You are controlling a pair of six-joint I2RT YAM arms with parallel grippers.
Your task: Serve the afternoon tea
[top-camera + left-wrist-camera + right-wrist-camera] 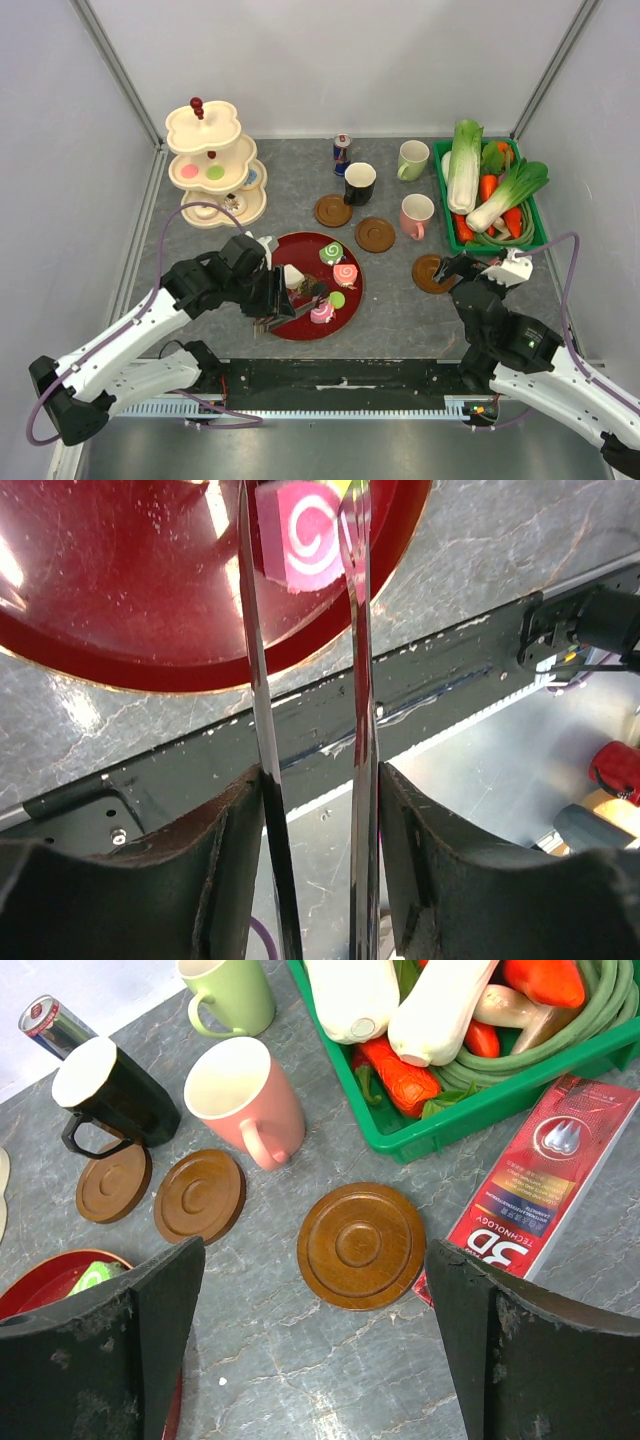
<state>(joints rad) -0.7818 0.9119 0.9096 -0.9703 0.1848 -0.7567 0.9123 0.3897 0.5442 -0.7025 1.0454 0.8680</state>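
The three-tier stand [203,170] holds only a few pastries, two macarons [201,172] among them. The left gripper [318,800], half closed on metal tongs [255,680], sets their tips either side of a pink swirl roll [313,540] on the red plate [300,328], where most sweets lie. Rightward, the black mug [110,1085], pink mug [245,1095] and pale green mug [230,995] stand off the coasters, and the right gripper [315,1260] hangs wide open and empty over one coaster [362,1245], so most of the serving looks undone.

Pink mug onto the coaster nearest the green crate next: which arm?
Right. The right tool, open, hangs just over that coaster, with the pink mug close beyond it. The left tool is busy: it grips tongs over the red plate, farther from the mug.
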